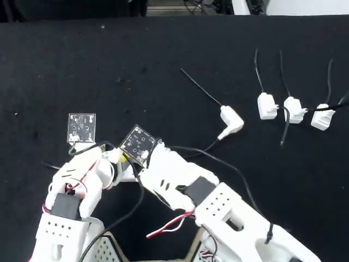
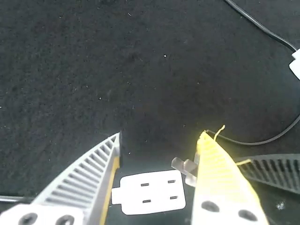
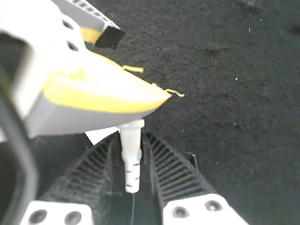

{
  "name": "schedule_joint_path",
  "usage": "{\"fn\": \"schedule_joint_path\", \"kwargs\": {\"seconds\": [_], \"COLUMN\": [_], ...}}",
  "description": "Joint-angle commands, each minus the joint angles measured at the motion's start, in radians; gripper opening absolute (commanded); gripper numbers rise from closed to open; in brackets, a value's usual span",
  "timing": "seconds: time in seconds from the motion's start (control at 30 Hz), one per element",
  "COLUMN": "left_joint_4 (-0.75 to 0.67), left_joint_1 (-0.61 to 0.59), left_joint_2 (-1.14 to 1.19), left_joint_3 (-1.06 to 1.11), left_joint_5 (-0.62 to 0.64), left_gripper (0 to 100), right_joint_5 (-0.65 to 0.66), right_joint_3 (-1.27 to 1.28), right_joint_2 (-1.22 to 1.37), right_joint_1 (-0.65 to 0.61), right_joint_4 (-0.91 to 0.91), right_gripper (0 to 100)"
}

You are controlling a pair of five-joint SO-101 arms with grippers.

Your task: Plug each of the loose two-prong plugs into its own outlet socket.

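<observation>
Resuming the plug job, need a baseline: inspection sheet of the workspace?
Surface: black table, bare cloth.
Job's things: white socket inside left pincer; held plug; four loose plugs, table's right.
Clutter: two square plates by the arms, kind unclear.
Grippers: left pincer open astride the socket; right pincer shut on held plug.
Cables: black lead on each loose plug.
Surroundings: floor beyond far edge, unclear.

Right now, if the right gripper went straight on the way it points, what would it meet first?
Probably the yellow finger of the left gripper: the two-prong plug in the right gripper points at it, though depth is unclear.
</observation>
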Motion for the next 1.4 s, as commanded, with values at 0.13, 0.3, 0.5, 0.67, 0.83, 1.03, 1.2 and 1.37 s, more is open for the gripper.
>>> {"fn": "schedule_joint_path", "kwargs": {"seconds": [0.13,0.3,0.5,0.67,0.83,1.03,1.2,1.37], "left_joint_4": [-0.009,-0.009,-0.006,-0.008,-0.009,-0.006,-0.009,-0.011], "left_joint_1": [0.001,0.001,0.001,0.001,0.001,0.001,0.001,0.001], "left_joint_2": [-0.003,-0.003,-0.003,-0.003,-0.003,-0.003,-0.003,-0.003], "left_joint_3": [-0.005,-0.008,-0.008,-0.008,-0.008,-0.008,-0.008,-0.008], "left_joint_5": [-0.009,-0.009,-0.012,-0.014,-0.014,-0.011,-0.011,-0.011], "left_gripper": [26,26,26,26,26,26,26,26], "right_joint_5": [0.032,0.064,0.061,0.006,-0.002,-0.008,-0.009,-0.011], "right_joint_3": [-0.081,-0.081,-0.082,-0.133,-0.137,-0.154,-0.159,-0.163], "right_joint_2": [-0.154,-0.208,-0.236,-0.231,-0.228,-0.231,-0.229,-0.229], "right_joint_1": [0.055,0.055,0.055,0.091,0.097,0.098,0.098,0.098], "right_joint_4": [0.097,0.146,0.147,0.164,0.17,0.167,0.167,0.16], "right_gripper": [1.1,1.1,1.1,1.0,1.0,1.0,1.0,1.0]}}
